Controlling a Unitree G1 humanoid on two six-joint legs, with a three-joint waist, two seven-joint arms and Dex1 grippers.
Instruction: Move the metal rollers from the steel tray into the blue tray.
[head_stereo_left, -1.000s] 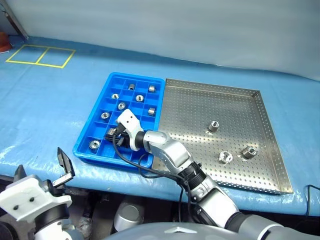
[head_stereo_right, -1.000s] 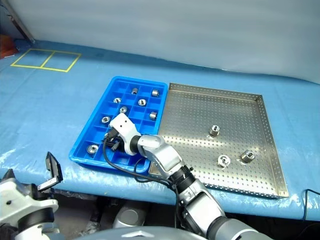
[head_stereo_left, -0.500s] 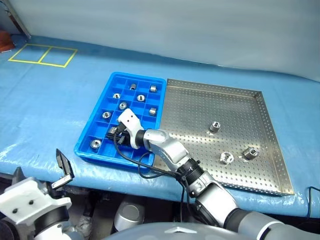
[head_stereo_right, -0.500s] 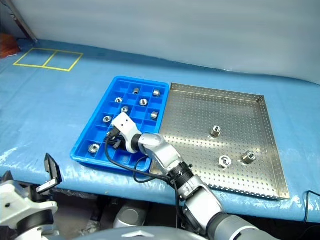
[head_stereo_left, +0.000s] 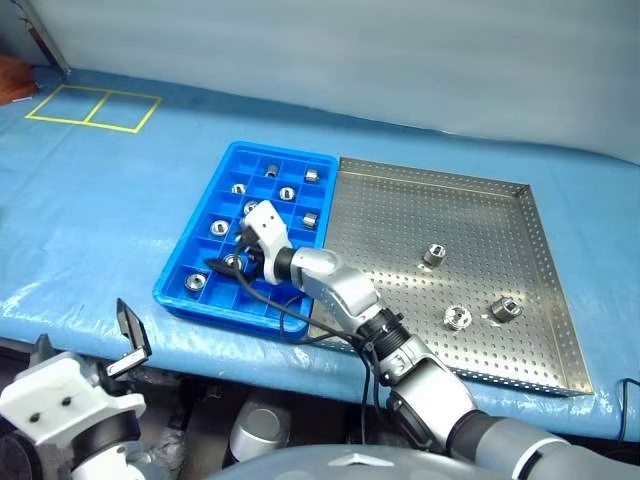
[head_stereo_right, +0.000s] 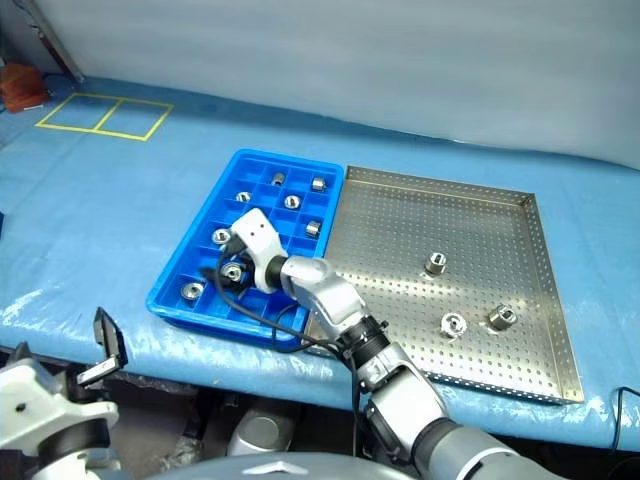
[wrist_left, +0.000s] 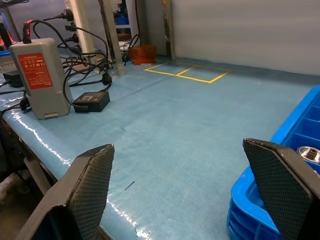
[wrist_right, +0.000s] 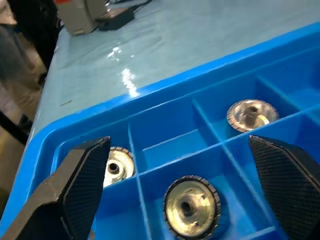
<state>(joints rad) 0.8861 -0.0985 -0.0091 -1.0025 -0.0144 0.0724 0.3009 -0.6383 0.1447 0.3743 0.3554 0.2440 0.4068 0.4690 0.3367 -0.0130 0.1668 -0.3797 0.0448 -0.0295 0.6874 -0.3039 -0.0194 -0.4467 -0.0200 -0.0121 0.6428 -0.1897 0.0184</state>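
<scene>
Right claw (wrist_right: 175, 165) is hovering over the near end of the blue tray (head_stereo_left: 176, 273), fingers spread wide, gripping nothing. One metal roller (wrist_right: 191, 206) is lying in the compartment directly between and below its fingers; a second roller (wrist_right: 116, 167) is sitting in the neighbouring cell beside one fingertip, and a third (wrist_right: 251, 113) in the cell just beyond. More rollers are resting farther ahead of this claw in the tray's far compartments, e.g. one (head_stereo_left: 312, 176) at the far end.

The steel tray (head_stereo_left: 520, 345) is lying touching the blue tray, off to the right claw's right side. Three rollers are remaining on its perforated floor, well apart from the claw: one (head_stereo_left: 434, 254) toward the middle, two (head_stereo_left: 457, 318) (head_stereo_left: 503, 308) nearer the front rim.

Left claw (wrist_left: 195, 195) is hanging at the table (head_stereo_left: 90, 220) edge, fingers wide apart and empty, with the blue tray's corner just beside its right finger. A grey power unit (wrist_left: 40, 75) with cables is sitting ahead of it.
</scene>
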